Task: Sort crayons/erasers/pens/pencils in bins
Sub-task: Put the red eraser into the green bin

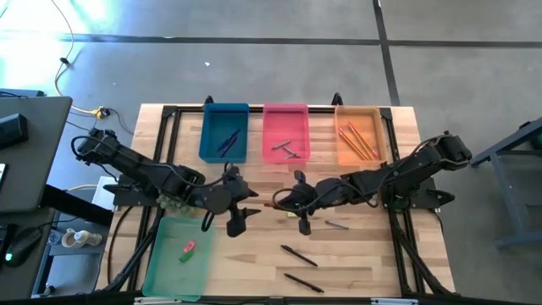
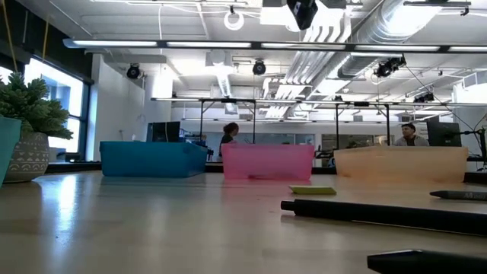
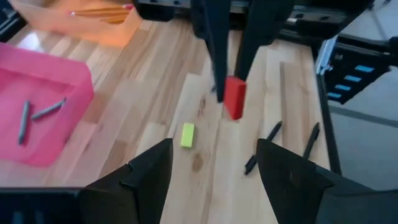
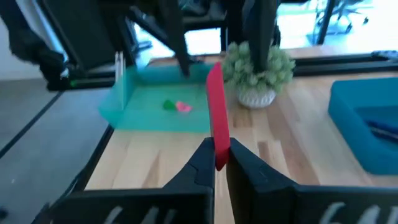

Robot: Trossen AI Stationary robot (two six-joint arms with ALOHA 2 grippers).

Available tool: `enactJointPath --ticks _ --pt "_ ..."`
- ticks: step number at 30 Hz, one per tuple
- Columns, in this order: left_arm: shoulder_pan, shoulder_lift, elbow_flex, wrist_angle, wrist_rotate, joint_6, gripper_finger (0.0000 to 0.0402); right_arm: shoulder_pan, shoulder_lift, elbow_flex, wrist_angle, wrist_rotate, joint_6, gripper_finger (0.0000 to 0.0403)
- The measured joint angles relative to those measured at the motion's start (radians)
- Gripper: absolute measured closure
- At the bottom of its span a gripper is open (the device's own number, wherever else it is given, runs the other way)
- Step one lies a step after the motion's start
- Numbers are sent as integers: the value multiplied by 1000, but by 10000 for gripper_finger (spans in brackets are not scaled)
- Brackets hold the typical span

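Mid-desk, the right gripper [image 4: 221,163] is clamped on a red eraser [image 4: 216,112], which points toward the left gripper [image 3: 211,177]; that one's fingers stand wide apart and empty. A yellow eraser [image 3: 187,135] lies on the desk [image 1: 373,263] between them, and the green bin [image 1: 165,263] at the front left corner holds pink and green erasers.

I am showing two dark, nearly black arms of chunky jointed segments, my left arm [image 1: 135,169] and my right arm [image 1: 406,169], with black cables trailing from their bases along the table's edges. Each is ending in a gripper of two flat, matte black fingers: my left gripper [image 3: 214,171] is looking broad and angular, my right gripper [image 4: 221,165] tapering to narrow tips.
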Motion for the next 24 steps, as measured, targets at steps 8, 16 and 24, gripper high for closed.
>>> enactJointPath --ticks 8,16,24 --pt "22 21 2 114 28 49 181 -13 0 1 44 28 2 400" --pt "56 45 -1 160 34 65 187 -13 0 1 45 26 3 400" --pt "66 66 0 164 38 67 273 -13 0 1 45 29 3 400"
